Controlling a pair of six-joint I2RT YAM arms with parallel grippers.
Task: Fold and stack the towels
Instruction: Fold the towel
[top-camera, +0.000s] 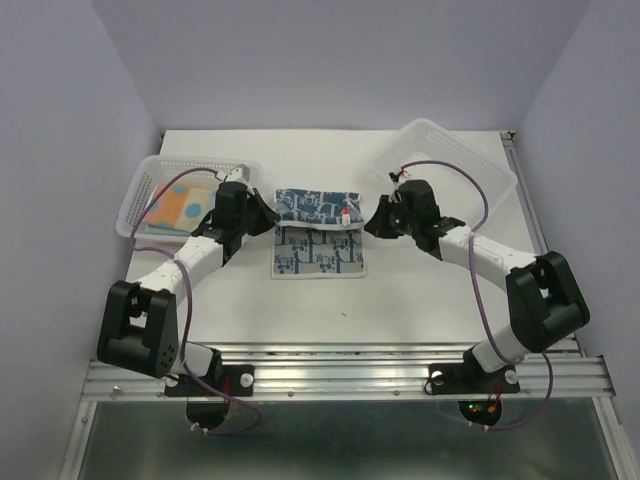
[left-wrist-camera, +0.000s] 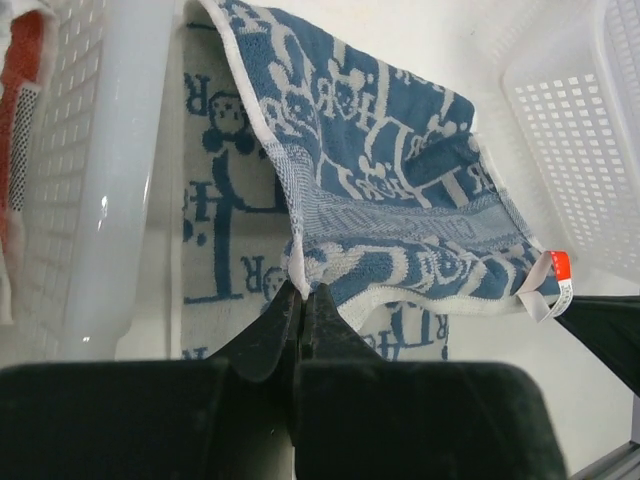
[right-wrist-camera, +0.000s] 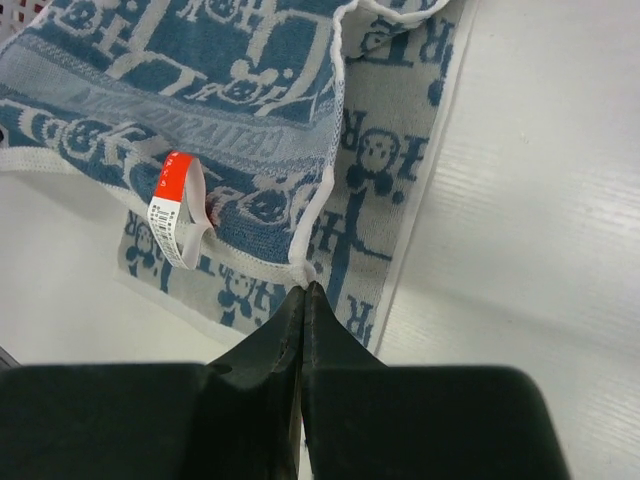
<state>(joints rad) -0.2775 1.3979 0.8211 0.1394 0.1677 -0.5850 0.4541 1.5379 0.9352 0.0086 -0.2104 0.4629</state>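
I have the left gripper (left-wrist-camera: 301, 308) and right gripper (right-wrist-camera: 303, 303) each clamping one towel (top-camera: 318, 255) corner. The raised edge spans between them; I judge it must go to the towel's near edge.

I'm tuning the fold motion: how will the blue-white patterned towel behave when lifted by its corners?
Likely floppy: the blue-white towel sags and creases between its pinched corners. Probably light, since the shut jaws of the left gripper and right gripper hold up the raised half by thin edges. Its terry pile should resist slipping.
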